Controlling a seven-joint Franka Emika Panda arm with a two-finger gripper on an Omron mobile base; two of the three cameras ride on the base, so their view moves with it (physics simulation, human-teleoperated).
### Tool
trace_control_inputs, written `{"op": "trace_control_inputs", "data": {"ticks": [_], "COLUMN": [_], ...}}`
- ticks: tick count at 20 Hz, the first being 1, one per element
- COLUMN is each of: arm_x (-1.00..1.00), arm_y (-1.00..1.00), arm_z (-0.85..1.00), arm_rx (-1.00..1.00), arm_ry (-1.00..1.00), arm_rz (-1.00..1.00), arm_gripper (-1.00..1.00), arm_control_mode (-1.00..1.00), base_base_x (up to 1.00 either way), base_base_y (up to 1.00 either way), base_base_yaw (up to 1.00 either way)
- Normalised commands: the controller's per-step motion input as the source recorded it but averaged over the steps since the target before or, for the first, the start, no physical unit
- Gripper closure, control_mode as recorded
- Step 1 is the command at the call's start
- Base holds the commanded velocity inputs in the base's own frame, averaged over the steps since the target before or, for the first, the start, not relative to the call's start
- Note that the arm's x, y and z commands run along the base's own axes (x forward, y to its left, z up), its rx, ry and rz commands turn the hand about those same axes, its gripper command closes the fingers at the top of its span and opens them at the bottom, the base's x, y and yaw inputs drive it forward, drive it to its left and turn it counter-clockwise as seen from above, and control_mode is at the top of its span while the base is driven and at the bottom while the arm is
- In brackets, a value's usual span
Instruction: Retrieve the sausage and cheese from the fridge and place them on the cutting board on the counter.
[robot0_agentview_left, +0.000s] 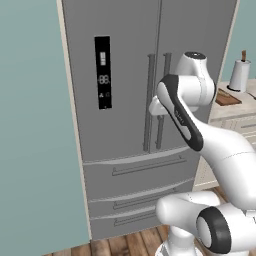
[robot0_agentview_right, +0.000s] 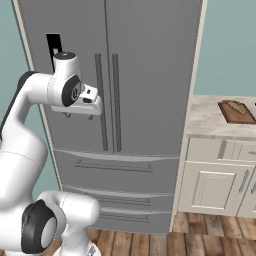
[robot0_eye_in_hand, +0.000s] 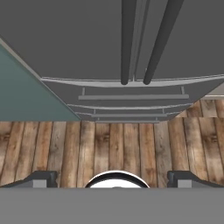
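At centre frame of the left base view stands the fridge (robot0_agentview_left: 130, 100), both doors closed; the gripper (robot0_eye_in_hand: 112, 179) hangs before its handles, jaws wide apart, holding nothing; at right, the cutting board (robot0_agentview_right: 236, 111) lies on the counter (robot0_agentview_right: 210, 120).

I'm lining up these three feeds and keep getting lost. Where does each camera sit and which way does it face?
Left base view: behind the arm's left, facing the closed fridge; arm rises lower right, cutting board far right.
Right base view: behind its right, same fridge; arm lower left, counter at right.
Hand view: on the hand, tilted down at the fridge handles and wooden floor; open gripper at the bottom.
Shared: fridge doors.
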Motion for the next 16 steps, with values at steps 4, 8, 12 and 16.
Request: {"op": "trace_control_inputs", "data": {"ticks": [4, 8, 12, 16], "arm_x": [0.0, 0.0, 0.0, 0.0], "arm_y": [0.0, 0.0, 0.0, 0.0], "arm_z": [0.0, 0.0, 0.0, 0.0], "arm_rx": [0.0, 0.0, 0.0, 0.0], "arm_ry": [0.0, 0.0, 0.0, 0.0], "arm_rz": [0.0, 0.0, 0.0, 0.0], "arm_gripper": [-1.0, -1.0, -1.0, -1.0], "arm_control_mode": [1.0, 1.0, 1.0, 1.0], "base_base_x": [0.0, 0.0, 0.0, 0.0], "base_base_y": [0.0, 0.0, 0.0, 0.0], "base_base_yaw": [0.0, 0.0, 0.0, 0.0]}}
